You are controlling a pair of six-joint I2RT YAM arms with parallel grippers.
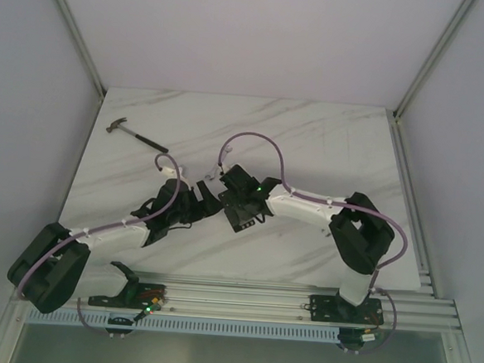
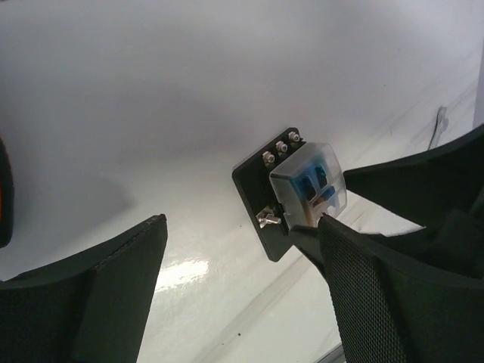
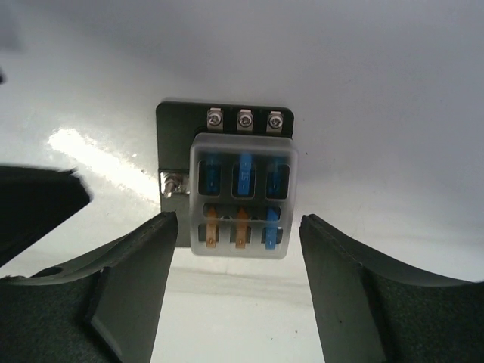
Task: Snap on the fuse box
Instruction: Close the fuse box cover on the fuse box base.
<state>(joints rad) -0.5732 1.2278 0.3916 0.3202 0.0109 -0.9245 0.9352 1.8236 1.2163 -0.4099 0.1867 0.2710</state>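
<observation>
From above, a white marble-patterned table [image 1: 327, 146] sits between pale walls, with a hammer [image 1: 137, 134] at its far left. The left arm [image 1: 105, 234] and right arm [image 1: 315, 207] meet at mid-table.

The left wrist view shows the fuse box [image 2: 302, 189] lying flat on the table. Its clear cover sits over blue fuses. The left gripper [image 2: 242, 249] is spread wide and holds nothing, and the box lies just past its right finger.

In the right wrist view the cover shows three blue fuses in the far row, then two amber and one blue in the near row. The right gripper [image 3: 239, 227] straddles the box's near end, parted and not clamping it.
</observation>
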